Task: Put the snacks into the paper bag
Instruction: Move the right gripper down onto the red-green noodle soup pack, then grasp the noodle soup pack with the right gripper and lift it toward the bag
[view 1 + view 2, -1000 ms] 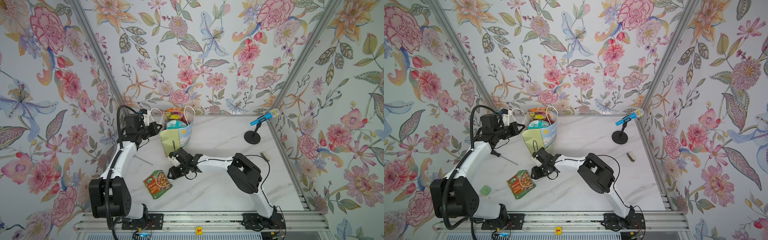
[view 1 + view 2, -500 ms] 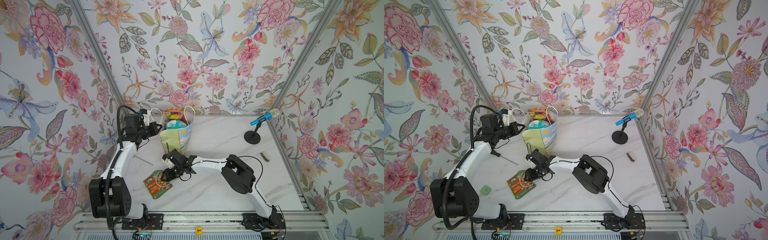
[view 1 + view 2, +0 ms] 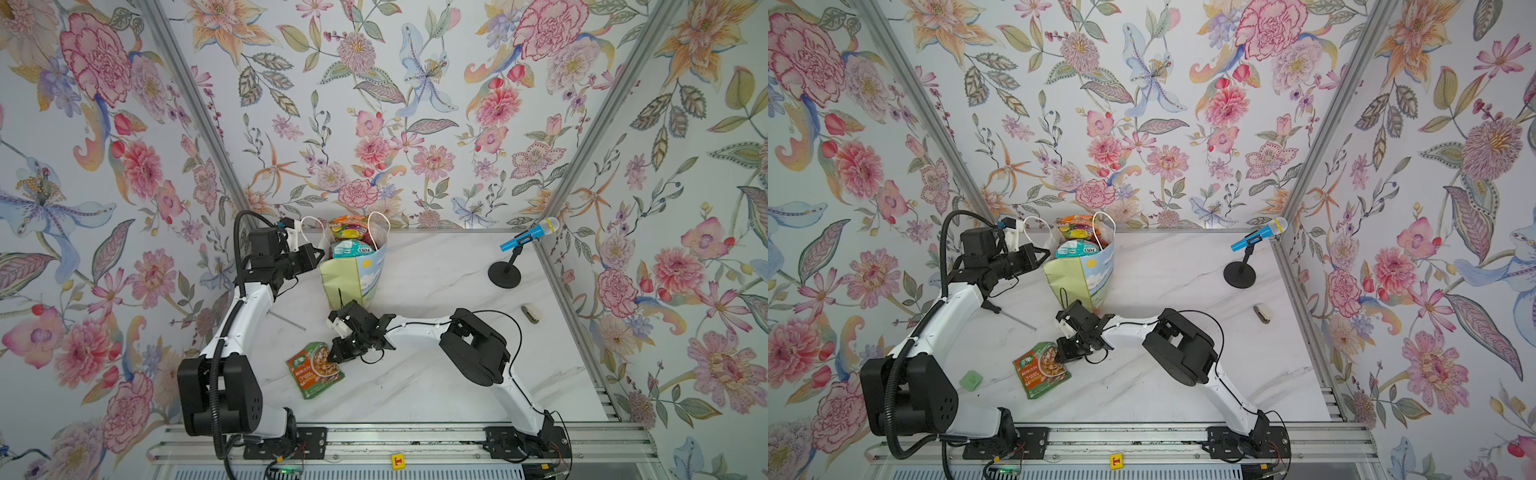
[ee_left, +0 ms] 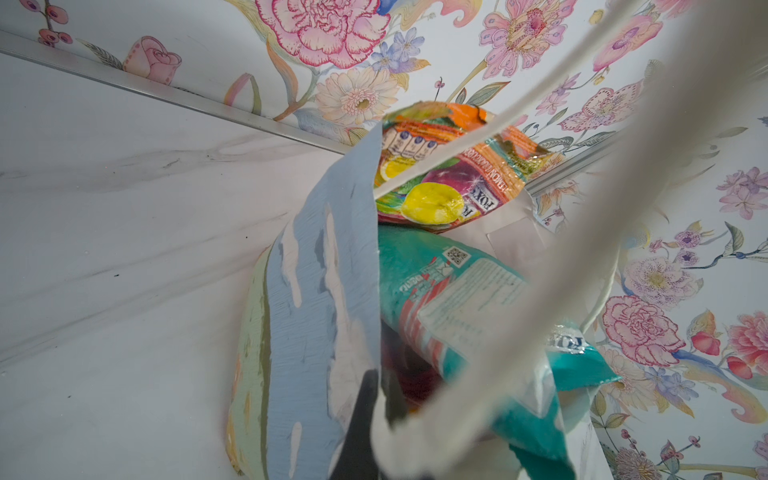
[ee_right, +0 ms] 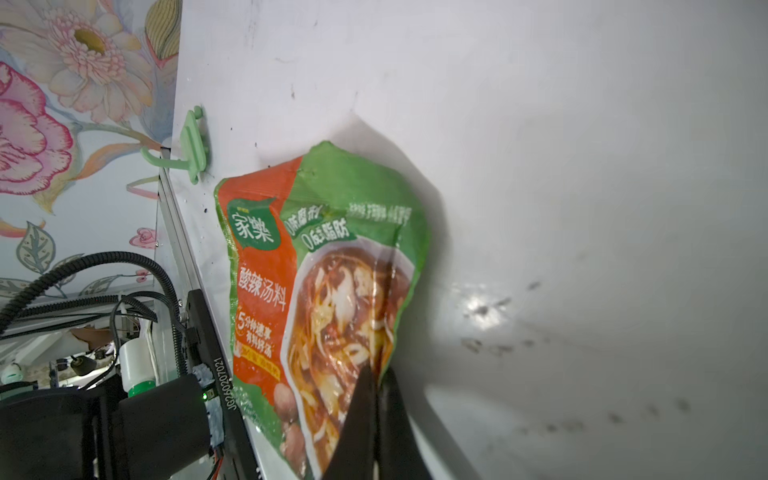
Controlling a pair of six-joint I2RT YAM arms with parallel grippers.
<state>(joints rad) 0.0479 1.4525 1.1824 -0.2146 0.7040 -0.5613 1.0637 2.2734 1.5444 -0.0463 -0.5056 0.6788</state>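
Snacks are packed high in the paper bag (image 3: 352,280), which stands upright near the back of the tabletop (image 3: 436,382). An orange packet (image 3: 350,226) and a teal packet (image 3: 352,249) are seen rising above its rim. One green-and-orange pouch (image 3: 314,370) is left outside, on the tabletop in front of the bag.

The right fingers (image 5: 360,409) are closed on a thin edge of that pouch, close to one corner. The left fingers (image 4: 358,411) are pinched on the bag's rim beside a rope handle (image 4: 582,257), so the mouth is held steady.

Trouble is to be expected from the narrow grip: the glossy film could be pulled free once the pouch hangs and swings. Little room is left at the top, so the pouch could be caught on the rim or a handle. It could also be set on the other packets and slide off. The bag could be creased or tipped by a hard push.
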